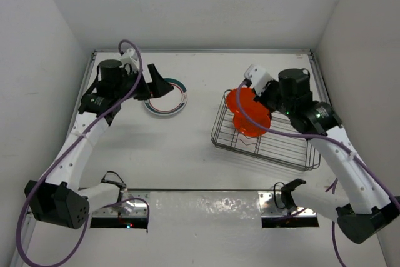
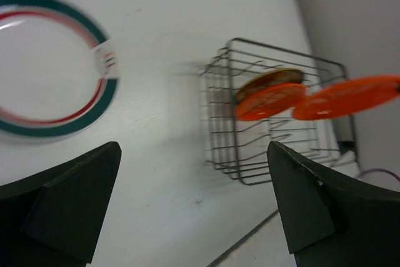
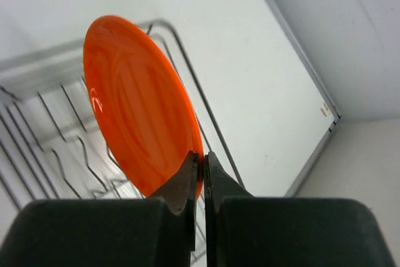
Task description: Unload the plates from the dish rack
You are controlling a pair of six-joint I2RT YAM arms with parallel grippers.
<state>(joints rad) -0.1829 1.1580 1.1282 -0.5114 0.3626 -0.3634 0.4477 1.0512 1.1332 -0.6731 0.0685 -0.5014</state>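
My right gripper (image 1: 255, 99) is shut on the rim of an orange plate (image 1: 245, 105) and holds it upright over the left end of the dish rack (image 1: 284, 148). The right wrist view shows both fingers pinching that plate (image 3: 137, 104) at my gripper (image 3: 203, 162), with rack wire (image 3: 218, 132) behind. A second orange plate (image 1: 251, 127) stands in the rack. My left gripper (image 1: 159, 85) is open and empty over a white plate with a green-and-red rim (image 1: 169, 99) lying flat on the table. The left wrist view shows this plate (image 2: 50, 67), the rack (image 2: 278, 136), both orange plates (image 2: 270, 99) (image 2: 347, 97) and an amber plate (image 2: 269, 79) behind.
White walls close in the table at the back and both sides. A metal strip (image 1: 206, 199) runs along the near edge between the arm bases. The rack sits at the right half, the flat plate at the back left.
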